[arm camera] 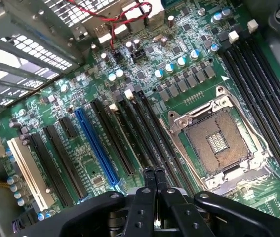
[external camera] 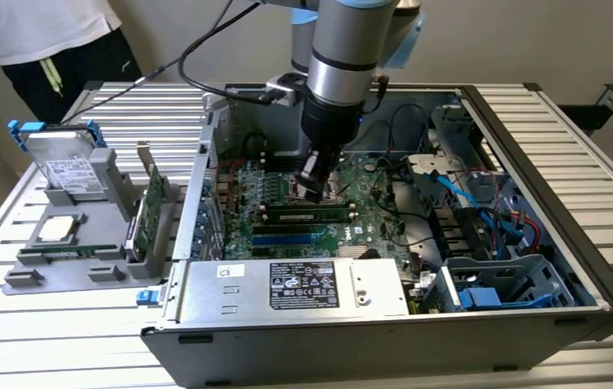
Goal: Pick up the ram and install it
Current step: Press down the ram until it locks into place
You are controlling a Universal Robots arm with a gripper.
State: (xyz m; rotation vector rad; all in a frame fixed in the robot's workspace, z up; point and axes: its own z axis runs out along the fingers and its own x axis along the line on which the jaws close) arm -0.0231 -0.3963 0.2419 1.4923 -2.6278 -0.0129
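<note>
Pincer (external camera: 312, 193) shut tight, fingertips together, gripping nothing; pointed straight down into the open case (external camera: 598, 267), tips at or just above the board. Ram (external camera: 306, 214) just beside the tips on the near side in the exterior view, standing on edge along a memory slot and apparently already in it; whether fully latched, cannot tell. Step in hand judged as pressing the stick home: best done with closed tips centred on the top edge, push kept square to the slot, no sideways lean, both end clips watched. Risk if off-centre: one end seated, other end proud. In the wrist view, pincer (arm camera: 154, 174) seen from behind its own fingers, long black slots running away directly beneath, blue slot (arm camera: 96, 145) a little off to one side, empty processor socket (arm camera: 218, 140) near on the other side, further memory slots (arm camera: 258, 84) beyond that, red and black wires (arm camera: 130, 12) farthest off. Fine alignment of tips to slot given there, though with the stick itself not made out under the fingers. From the exterior view, the wider layout instead: power supply (external camera: 295, 285) well clear of the pincer at the case's near wall; outside the case on the desk (external camera: 69, 340), far toward the exterior view's left, a grey tray (external camera: 25, 279) with expansion card (external camera: 155, 203), processor chip (external camera: 57, 228) and hard drive (external camera: 63, 166); person (external camera: 53, 32) standing beyond the tray.
</note>
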